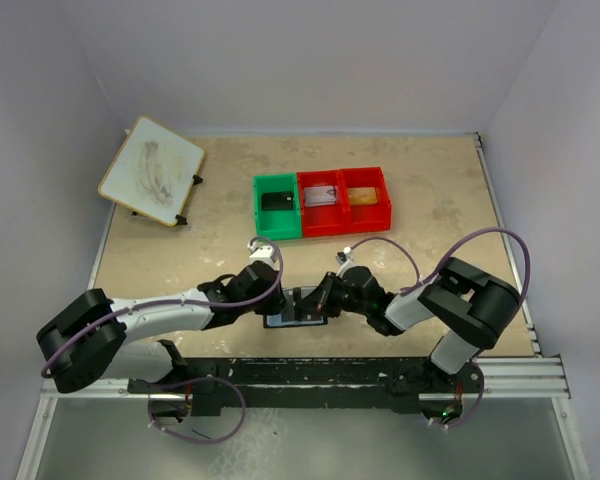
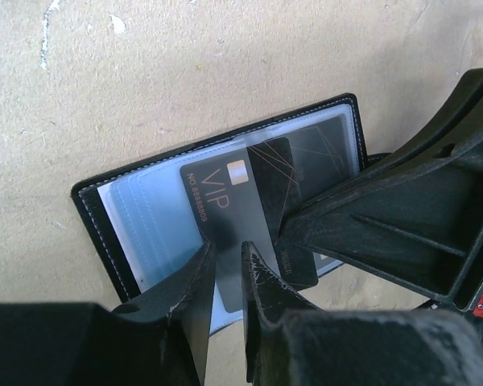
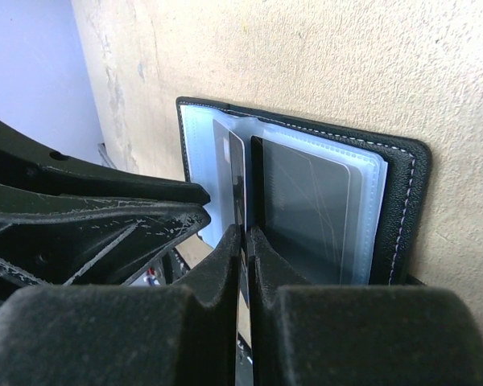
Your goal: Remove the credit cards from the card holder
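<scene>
Left wrist view: card holder [image 2: 125, 229] lies open on the table [image 2: 225, 64]. VIP credit card [image 2: 221, 217] sticks half out toward 9 o'clock, long axis roughly 12-to-6, aimed right at the left gripper [image 2: 227, 248]. That claw's just a slit apart, clamping nothing I can see. Right gripper [image 3: 243, 241] is pinched tight on the second card [image 2: 283, 189], so I'd guess it pulls first.

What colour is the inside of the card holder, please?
The card holder is pale blue-grey inside; left wrist view.

card holder [image 2: 145, 229] black, pale blue inside; card [image 2: 225, 201] black, gold lines
</scene>
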You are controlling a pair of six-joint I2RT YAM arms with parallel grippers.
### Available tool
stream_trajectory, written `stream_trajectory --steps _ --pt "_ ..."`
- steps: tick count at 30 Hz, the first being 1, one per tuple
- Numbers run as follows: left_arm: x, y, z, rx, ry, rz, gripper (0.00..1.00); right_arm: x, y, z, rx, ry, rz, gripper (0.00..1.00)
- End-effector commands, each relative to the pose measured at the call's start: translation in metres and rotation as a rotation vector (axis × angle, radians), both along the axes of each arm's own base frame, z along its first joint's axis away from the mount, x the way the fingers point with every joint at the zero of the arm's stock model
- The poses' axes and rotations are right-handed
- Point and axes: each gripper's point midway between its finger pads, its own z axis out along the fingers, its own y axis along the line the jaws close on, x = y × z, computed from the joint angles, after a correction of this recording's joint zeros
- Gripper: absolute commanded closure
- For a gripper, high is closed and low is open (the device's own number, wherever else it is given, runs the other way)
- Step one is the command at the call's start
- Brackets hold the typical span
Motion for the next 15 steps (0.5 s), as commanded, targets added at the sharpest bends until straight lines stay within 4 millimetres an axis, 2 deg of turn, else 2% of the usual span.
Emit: stream_trajectory --steps 1,9,15 --pt "0.004 -0.015 0.012 -0.055 -0.023 -0.028 0.83 0.002 0.0 0.0 0.003 -0.009 -0.002 0.95" --pt "-0.006 0.007 -0.023 0.054 0.042 -0.007 0.85 0.002 0.001 0.006 0.022 -0.024 0.0 0.9" --pt "-0.009 0.016 -0.023 0.077 0.034 0.003 0.87 0.003 0.003 0.01 0.037 -0.034 0.003 0.82"
